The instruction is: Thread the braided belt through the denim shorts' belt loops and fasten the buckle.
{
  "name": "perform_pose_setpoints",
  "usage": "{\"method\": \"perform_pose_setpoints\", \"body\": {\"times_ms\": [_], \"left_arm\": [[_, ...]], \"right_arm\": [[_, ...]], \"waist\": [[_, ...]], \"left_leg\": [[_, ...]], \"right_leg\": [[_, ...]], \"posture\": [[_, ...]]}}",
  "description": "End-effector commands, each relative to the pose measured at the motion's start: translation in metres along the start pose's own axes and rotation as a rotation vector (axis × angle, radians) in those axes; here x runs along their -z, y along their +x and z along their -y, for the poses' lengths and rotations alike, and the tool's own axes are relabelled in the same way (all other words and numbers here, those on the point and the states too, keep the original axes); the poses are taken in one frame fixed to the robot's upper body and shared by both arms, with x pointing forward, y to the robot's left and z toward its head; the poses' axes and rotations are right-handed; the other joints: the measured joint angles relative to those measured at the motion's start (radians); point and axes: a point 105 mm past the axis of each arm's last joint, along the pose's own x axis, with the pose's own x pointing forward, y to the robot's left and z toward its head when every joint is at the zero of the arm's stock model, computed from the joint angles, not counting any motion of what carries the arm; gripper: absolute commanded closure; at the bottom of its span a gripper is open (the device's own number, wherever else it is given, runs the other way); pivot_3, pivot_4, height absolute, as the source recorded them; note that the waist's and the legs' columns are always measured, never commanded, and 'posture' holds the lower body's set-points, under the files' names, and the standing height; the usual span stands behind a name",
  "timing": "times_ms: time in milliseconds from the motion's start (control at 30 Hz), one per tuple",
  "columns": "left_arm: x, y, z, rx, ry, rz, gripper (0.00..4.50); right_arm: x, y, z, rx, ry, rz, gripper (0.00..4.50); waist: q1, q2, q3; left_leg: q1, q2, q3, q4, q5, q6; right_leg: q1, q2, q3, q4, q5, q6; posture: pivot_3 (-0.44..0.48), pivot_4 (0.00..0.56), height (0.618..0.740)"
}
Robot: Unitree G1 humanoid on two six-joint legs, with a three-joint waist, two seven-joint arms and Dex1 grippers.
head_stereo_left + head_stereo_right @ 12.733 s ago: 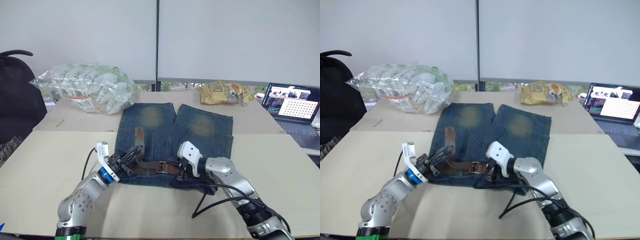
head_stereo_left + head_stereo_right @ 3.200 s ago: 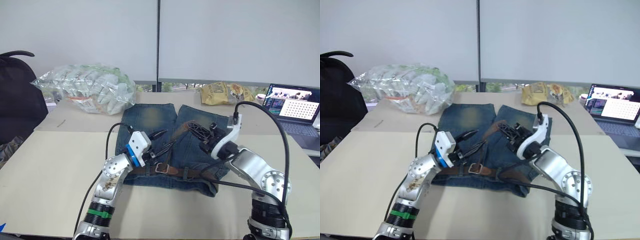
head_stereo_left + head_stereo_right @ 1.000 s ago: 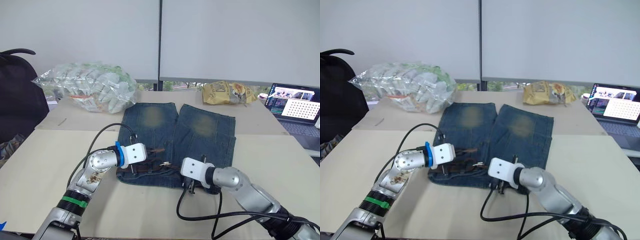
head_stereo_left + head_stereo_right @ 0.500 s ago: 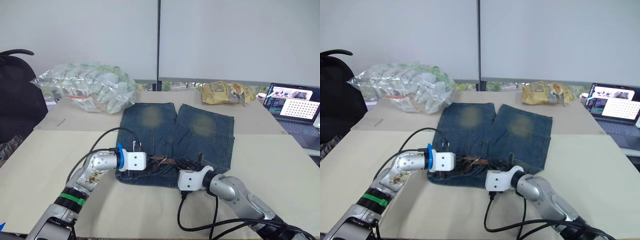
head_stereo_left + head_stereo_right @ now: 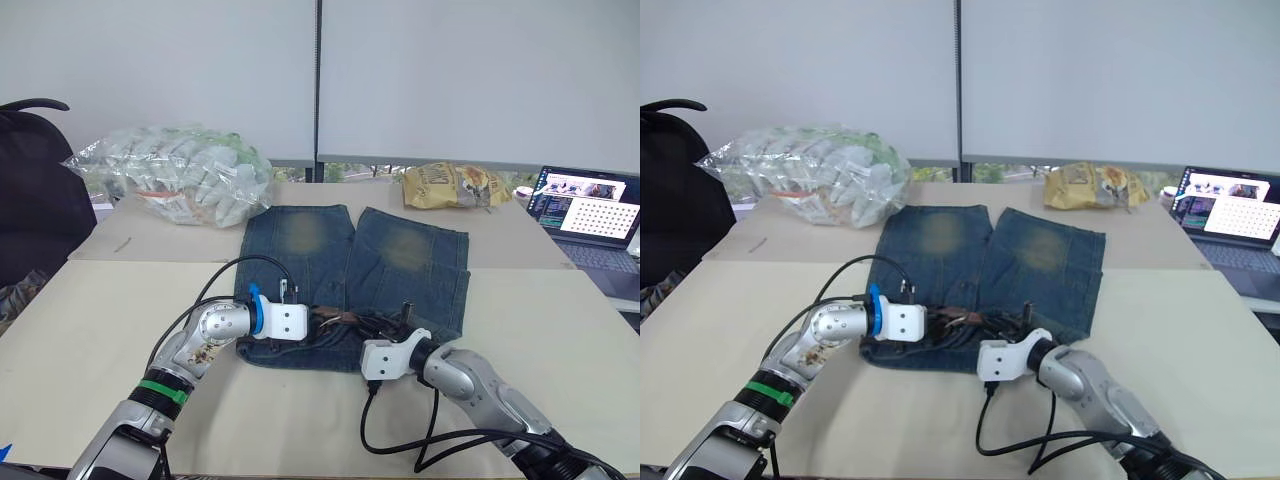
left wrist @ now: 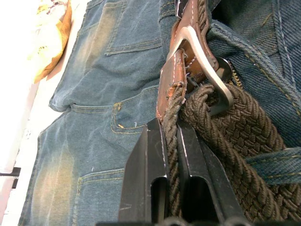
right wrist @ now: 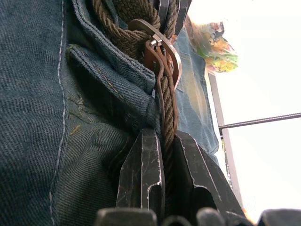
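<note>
A dark brown braided belt with a square silver metal buckle lies bunched along the waistband of faded blue denim shorts spread flat on a beige table, legs pointing away from the robot. The left gripper, two black fingers, is clamped on a braided strand just beside the buckle and its brown leather tab. The right gripper comes in from the opposite side and is likewise pinched on the belt's cord close to the buckle, with a folded denim belt loop alongside. Beyond the shorts sit a clear plastic bag of packets, a crumpled yellow snack bag and an open laptop.
</note>
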Motion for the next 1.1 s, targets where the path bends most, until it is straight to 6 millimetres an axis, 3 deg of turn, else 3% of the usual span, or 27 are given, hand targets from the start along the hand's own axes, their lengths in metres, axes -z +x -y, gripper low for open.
{"method": "perform_pose_setpoints", "body": {"times_ms": [33,800,1100], "left_arm": [[-0.027,0.012,0.002,0.026,0.046,0.098,4.5],[-0.023,-0.006,0.003,0.11,0.061,0.033,4.5],[-0.026,0.001,0.001,0.119,0.055,0.014,4.5]], "right_arm": [[-0.024,0.002,0.017,0.083,-0.032,0.112,4.47],[0.001,-0.011,0.017,0.205,-0.099,-0.01,4.47],[-0.008,-0.009,0.021,0.242,-0.114,0.036,4.47]], "waist": [[0.0,0.0,0.0],[-0.001,0.0,0.0],[-0.001,0.0,0.0]], "left_leg": [[0.0,0.0,0.0,0.0,0.0,0.0],[0.0,0.0,0.0,0.001,0.0,0.0],[0.0,0.0,0.0,0.001,0.0,0.0]], "right_leg": [[0.0,0.0,0.0,0.0,0.0,0.0],[0.0,0.0,0.0,0.001,0.0,0.0],[0.001,0.0,0.0,0.001,0.0,0.0]], "posture": [[0.0,0.15,0.74],[0.0,0.15,0.74],[0.0,0.15,0.74]]}}
